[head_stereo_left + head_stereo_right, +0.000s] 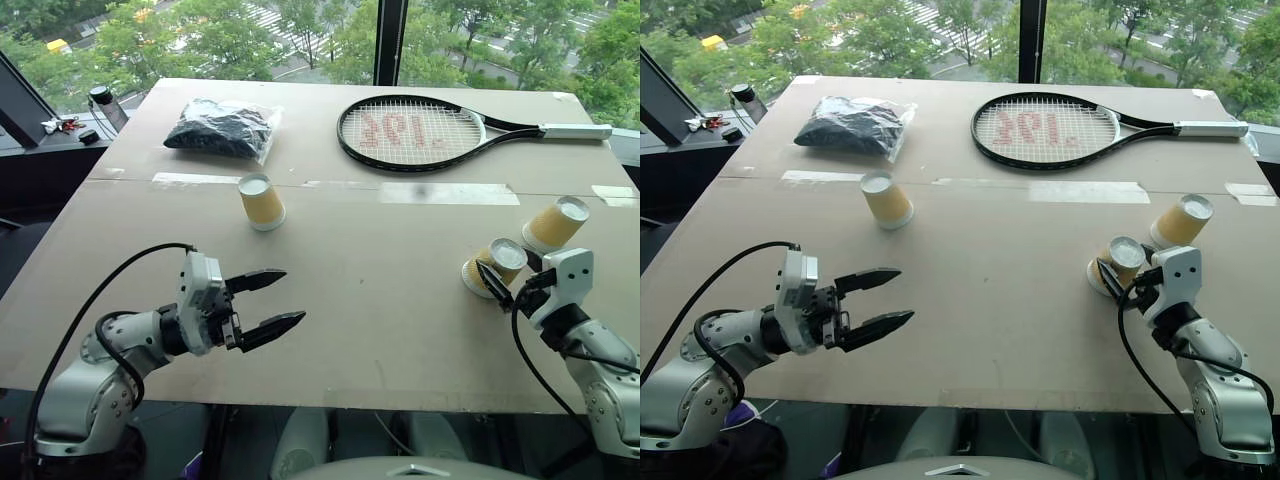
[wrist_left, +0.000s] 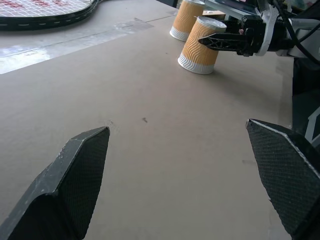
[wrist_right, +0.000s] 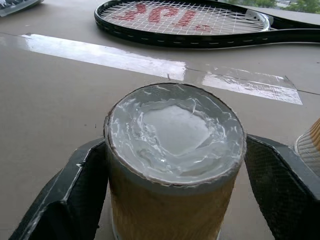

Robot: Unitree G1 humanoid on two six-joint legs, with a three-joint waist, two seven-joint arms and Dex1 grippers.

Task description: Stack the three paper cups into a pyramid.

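1. Right gripper (image 1: pixel 506 283) has its fingers on either side of one upside-down cup (image 3: pixel 172 165), closing on it (not yet clamped).
2. A second cup (image 1: pixel 556 224) stands just past those fingers.
3. Left gripper (image 1: pixel 272 303) hangs wide apart over the table (image 1: pixel 380 290), third cup (image 1: pixel 261 201) well beyond its fingertips.

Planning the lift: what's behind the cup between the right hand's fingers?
Past the cup lie bare table, a tape strip and the racket. Another cup stands beside it. The table right behind the cup is hidden.

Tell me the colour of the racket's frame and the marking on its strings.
The racket has a black frame and red marking on white strings, clearest in the right wrist view.
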